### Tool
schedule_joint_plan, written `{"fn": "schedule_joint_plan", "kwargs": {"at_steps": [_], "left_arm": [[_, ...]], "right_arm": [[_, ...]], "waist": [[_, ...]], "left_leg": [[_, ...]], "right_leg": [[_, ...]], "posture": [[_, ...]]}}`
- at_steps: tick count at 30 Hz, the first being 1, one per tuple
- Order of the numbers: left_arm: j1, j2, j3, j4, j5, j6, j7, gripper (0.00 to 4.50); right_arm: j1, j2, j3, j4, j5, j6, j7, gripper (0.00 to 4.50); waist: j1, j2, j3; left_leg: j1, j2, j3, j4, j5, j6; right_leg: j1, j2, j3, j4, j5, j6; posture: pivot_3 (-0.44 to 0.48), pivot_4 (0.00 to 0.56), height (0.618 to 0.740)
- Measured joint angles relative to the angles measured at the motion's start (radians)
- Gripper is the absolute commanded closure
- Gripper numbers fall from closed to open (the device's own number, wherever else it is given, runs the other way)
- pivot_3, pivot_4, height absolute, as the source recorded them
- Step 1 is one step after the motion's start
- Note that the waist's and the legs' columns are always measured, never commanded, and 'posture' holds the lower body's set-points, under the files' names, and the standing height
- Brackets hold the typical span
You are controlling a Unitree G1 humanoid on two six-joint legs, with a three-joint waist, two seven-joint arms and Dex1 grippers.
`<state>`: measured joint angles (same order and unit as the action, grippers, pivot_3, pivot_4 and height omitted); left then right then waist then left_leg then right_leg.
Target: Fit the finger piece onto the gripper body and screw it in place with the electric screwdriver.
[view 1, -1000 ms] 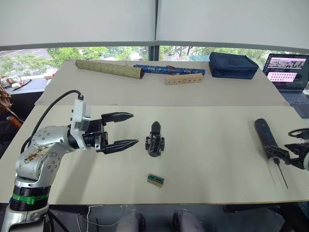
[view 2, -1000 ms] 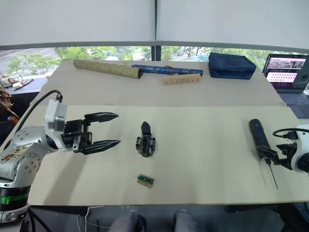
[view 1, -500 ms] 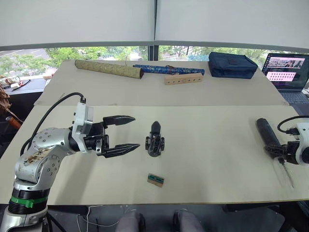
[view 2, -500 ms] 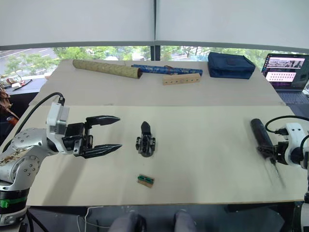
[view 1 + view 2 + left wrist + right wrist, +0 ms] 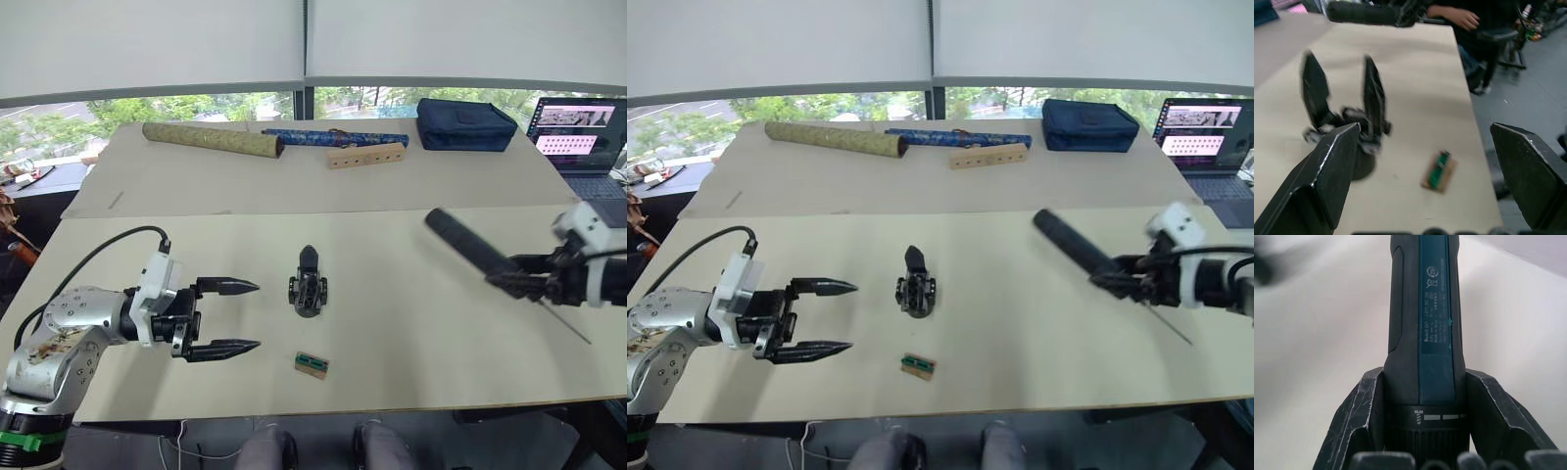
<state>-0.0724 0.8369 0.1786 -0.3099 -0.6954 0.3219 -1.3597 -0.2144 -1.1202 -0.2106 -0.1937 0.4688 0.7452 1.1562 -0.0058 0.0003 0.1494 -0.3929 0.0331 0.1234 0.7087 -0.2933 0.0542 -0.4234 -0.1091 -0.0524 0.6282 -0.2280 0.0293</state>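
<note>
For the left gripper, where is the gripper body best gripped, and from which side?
Likely low across the chunky base of the gripper body, coming in level from the robot's left, where the open left gripper already faces it. The body stands upright with its finger tapering upward, so the narrow top offers a poorer hold.

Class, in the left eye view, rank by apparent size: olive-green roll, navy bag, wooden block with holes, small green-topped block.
1. olive-green roll
2. navy bag (shorter, bulkier; close call)
3. wooden block with holes
4. small green-topped block
</note>
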Motion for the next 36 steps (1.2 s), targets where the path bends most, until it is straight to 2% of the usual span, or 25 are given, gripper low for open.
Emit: {"fn": "schedule_joint_plan", "kwargs": {"at_steps": [2, 6, 10, 15, 17, 21, 27, 32, 36], "left_arm": [[0.015, -0.005, 0.0, 0.021, 0.011, -0.032, -0.016, 0.0], [0.042, -0.019, 0.0, 0.04, 0.033, -0.07, -0.02, 0.0], [0.053, -0.026, -0.001, 0.046, 0.046, -0.088, -0.015, 0.0], [0.061, -0.028, -0.001, 0.045, 0.048, -0.098, -0.003, 0.0], [0.075, -0.028, -0.001, 0.042, 0.048, -0.097, 0.0, 0.0], [0.084, -0.028, -0.001, 0.035, 0.048, -0.096, 0.006, 0.0], [0.088, -0.027, -0.001, 0.031, 0.048, -0.096, 0.011, 0.0], [0.088, -0.027, -0.009, 0.031, 0.057, -0.097, 0.007, 0.0], [0.086, -0.028, -0.029, 0.035, 0.068, -0.097, 0.0, 0.0]], "right_arm": [[0.032, 0.009, 0.047, -0.094, 0.006, 0.011, -0.008, 2.57], [0.125, 0.037, 0.09, -0.141, -0.049, -0.057, -0.049, 2.57], [0.215, 0.074, 0.164, -0.083, -0.132, -0.199, -0.048, 2.57], [0.187, 0.107, 0.171, -0.019, -0.159, -0.288, -0.042, 2.57], [0.166, 0.115, 0.182, 0.001, -0.162, -0.293, -0.035, 1.53], [0.15, 0.115, 0.196, 0.021, -0.171, -0.295, -0.018, 0.18], [0.138, 0.016, 0.201, -0.045, -0.168, -0.201, 0.029, 0.09], [0.048, -0.081, 0.206, -0.165, -0.094, 0.017, 0.054, 0.09], [-0.037, -0.199, 0.278, -0.278, -0.091, 0.188, 0.057, 0.09]], "waist": [[0.007, -0.002, 0.001], [0.024, -0.002, 0.001], [0.021, -0.003, 0.001], [0.01, -0.005, 0.002], [0.008, -0.005, 0.002], [0.011, -0.005, 0.002], [0.017, -0.005, 0.002], [0.014, -0.005, 0.002], [0.015, -0.005, 0.002]], "left_leg": [[-0.001, -0.001, 0.0, 0.0, -0.002, 0.003], [-0.003, -0.003, 0.0, 0.004, -0.003, 0.006], [-0.005, -0.003, 0.0, 0.005, -0.003, 0.006], [-0.002, -0.002, 0.0, 0.005, -0.002, 0.004], [-0.001, -0.001, 0.0, 0.004, -0.002, 0.004], [-0.001, -0.001, 0.0, 0.004, -0.002, 0.004], [-0.001, -0.001, 0.0, 0.004, -0.003, 0.005], [-0.002, -0.001, 0.0, 0.004, -0.003, 0.005], [-0.002, 0.0, -0.001, 0.004, -0.003, 0.005]], "right_leg": [[-0.001, -0.002, 0.0, 0.0, 0.0, 0.0], [0.0, -0.004, -0.001, -0.002, 0.0, 0.0], [-0.001, -0.003, -0.001, -0.002, 0.001, 0.001], [0.0, -0.001, 0.0, -0.001, 0.001, 0.001], [0.001, -0.001, 0.0, -0.001, 0.001, 0.001], [0.001, -0.001, 0.0, 0.0, 0.001, 0.0], [0.0, -0.002, 0.0, -0.001, 0.001, 0.0], [-0.001, -0.002, 0.0, 0.0, 0.001, 0.0], [-0.001, -0.003, -0.001, -0.001, 0.001, -0.001]], "posture": [[0.0, 0.15, 0.74], [0.0, 0.15, 0.74], [0.0, 0.15, 0.74], [0.0, 0.15, 0.74], [0.0, 0.15, 0.74], [0.0, 0.15, 0.74], [0.0, 0.15, 0.74], [0.0, 0.15, 0.74], [0.0, 0.15, 0.74]]}}
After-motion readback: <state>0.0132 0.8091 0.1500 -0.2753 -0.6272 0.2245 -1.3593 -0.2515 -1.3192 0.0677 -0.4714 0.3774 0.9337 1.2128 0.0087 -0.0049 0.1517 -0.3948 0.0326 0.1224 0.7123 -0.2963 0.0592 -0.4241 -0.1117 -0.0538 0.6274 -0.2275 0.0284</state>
